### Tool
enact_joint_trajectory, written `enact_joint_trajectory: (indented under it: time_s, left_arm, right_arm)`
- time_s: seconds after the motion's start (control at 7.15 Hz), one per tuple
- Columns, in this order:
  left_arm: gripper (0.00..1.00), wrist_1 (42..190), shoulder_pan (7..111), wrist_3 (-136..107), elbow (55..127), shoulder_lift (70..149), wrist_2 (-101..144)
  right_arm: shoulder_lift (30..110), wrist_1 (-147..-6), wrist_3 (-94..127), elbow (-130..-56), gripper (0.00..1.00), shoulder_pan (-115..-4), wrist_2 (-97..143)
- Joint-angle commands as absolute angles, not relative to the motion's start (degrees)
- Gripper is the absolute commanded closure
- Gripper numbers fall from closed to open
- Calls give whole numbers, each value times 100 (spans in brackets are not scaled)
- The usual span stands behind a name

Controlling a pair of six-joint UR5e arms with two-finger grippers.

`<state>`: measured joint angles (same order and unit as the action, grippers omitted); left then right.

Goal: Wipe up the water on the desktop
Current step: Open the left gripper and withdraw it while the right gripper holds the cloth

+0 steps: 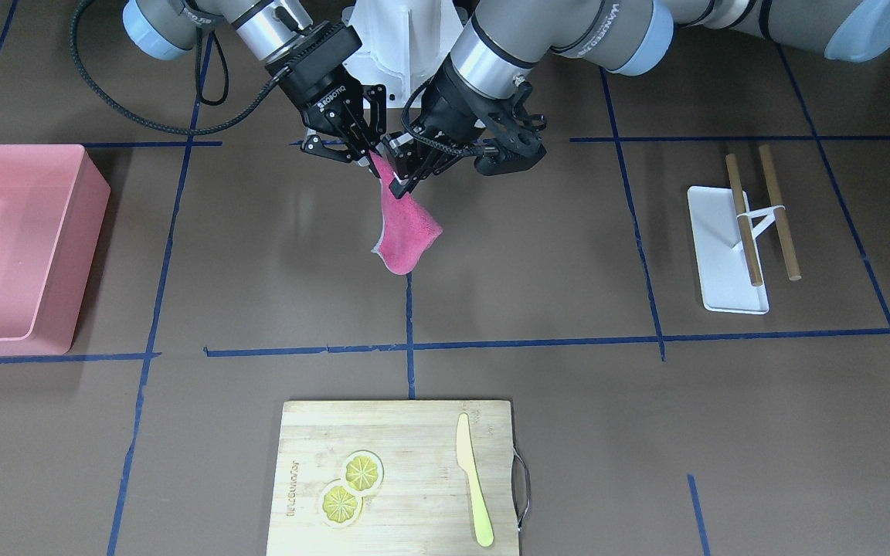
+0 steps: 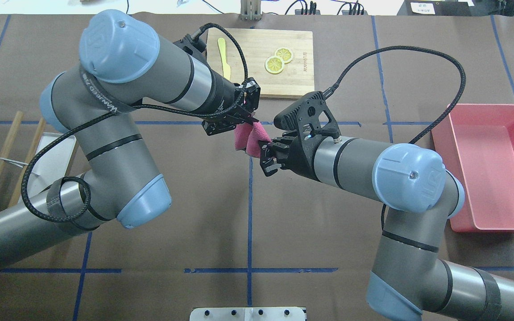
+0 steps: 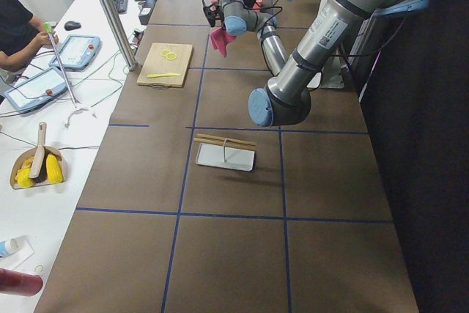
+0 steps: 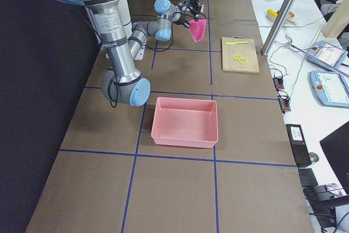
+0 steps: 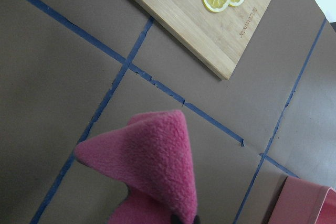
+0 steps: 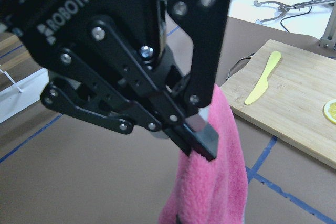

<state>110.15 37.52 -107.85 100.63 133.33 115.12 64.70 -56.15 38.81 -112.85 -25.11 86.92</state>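
Step in hand, as judged: the pink cloth (image 1: 408,232) is carried in the air and not yet laid down for wiping. It hangs above the worktop (image 1: 538,255) on the robot side of the cutting board (image 1: 414,440), well apart from it and roughly over the tape line that runs from the board toward the robot. The left claw (image 6: 203,136) is pinching the cloth's upper edge. The right claw (image 1: 372,157) sits at the same edge, gripping it too. No water is discernible in any view, so confirm the wet patch first. Let one claw alone carry the cloth before the arms part. Lower until the hanging end lies flat, press lightly, and stroke away from the board.
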Motion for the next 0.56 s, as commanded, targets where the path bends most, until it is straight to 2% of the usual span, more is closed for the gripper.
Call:
enact_joint_trajectory:
  time_s: [0.0, 0.42]
  left_arm:
    - [1, 11004, 3753, -10793, 10107, 13324, 11514]
    - [0, 10978, 3788, -10810, 10178, 13307, 11514]
  right_arm:
    - [6469, -5616, 3894, -11294, 100, -2514, 8701]
    - [6486, -5616, 3894, -11355, 100, -2540, 8719]
